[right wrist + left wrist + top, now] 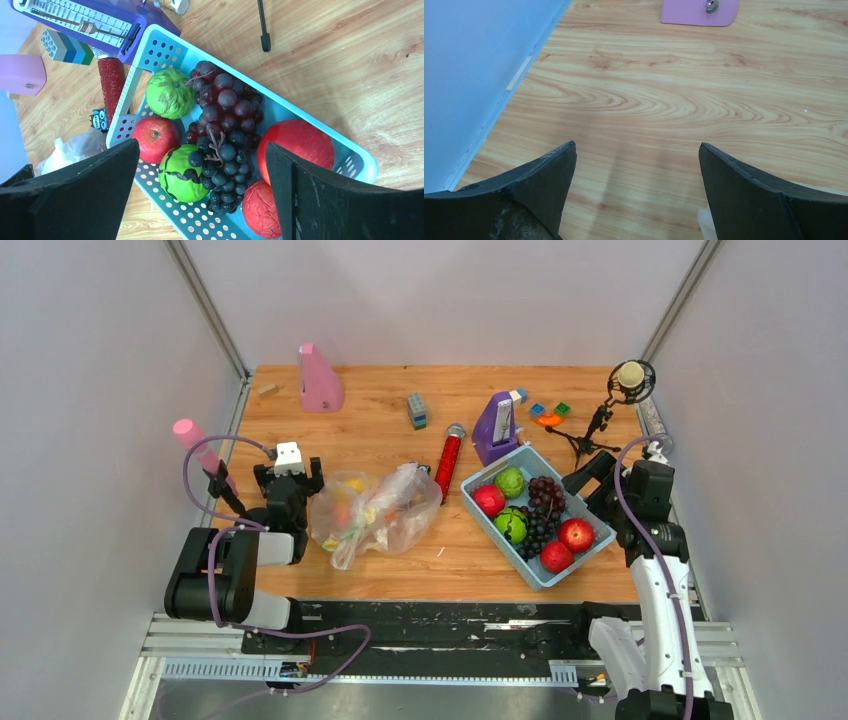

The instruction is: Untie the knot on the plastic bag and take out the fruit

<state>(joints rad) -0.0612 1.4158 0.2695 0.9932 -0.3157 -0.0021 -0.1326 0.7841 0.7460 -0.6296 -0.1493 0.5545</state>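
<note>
The plastic bag lay on the table, with the fruit visible through the film. It was judged thin, limp and slippery, so it was likely to slide or tear if tugged. The bunched neck offered the best hold, though the knot could not be picked out. The left gripper stood just beside the bag and the right gripper over the blue tray — both with jaws spread wide, holding nothing.

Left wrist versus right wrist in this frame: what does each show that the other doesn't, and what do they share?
Left wrist only: the left gripper, open over a bare stretch of the wooden table. Right wrist only: the right gripper, open and facing the blue tray of grapes, red apples and green fruit, plus the purple metronome. Both: that table and a pink object at the frame edge.
</note>
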